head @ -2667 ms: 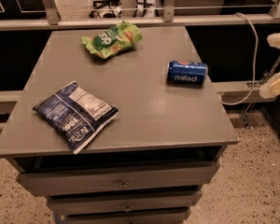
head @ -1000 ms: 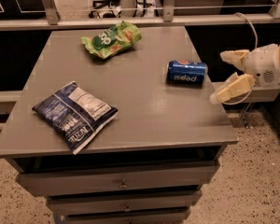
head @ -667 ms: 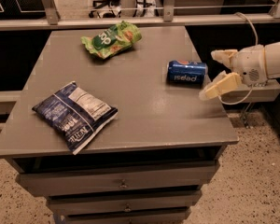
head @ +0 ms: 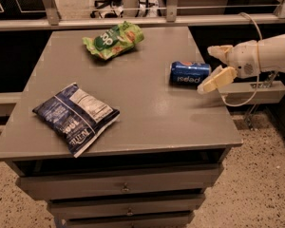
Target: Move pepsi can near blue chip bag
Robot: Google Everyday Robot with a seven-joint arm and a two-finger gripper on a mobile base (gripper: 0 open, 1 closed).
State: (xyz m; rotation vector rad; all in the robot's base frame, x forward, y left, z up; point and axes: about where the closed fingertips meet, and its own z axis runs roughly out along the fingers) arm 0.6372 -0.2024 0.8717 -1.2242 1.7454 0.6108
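Note:
The pepsi can (head: 190, 73) lies on its side on the right part of the grey table (head: 147, 113). The blue chip bag (head: 76, 116) lies flat near the table's front left, label panel up. My gripper (head: 215, 66) comes in from the right at can height, just right of the can's end. Its two cream fingers (head: 217, 79) are spread open, one above and one below, and hold nothing.
A green chip bag (head: 113, 39) lies at the back of the table. The table has drawers (head: 126, 186) below its front edge. A rail (head: 142, 22) and a shelf (head: 256, 89) stand behind and to the right. A cable hangs by my arm.
My arm has come in from the right edge and moved left toward the can, fingers open. The can and both bags have not moved.

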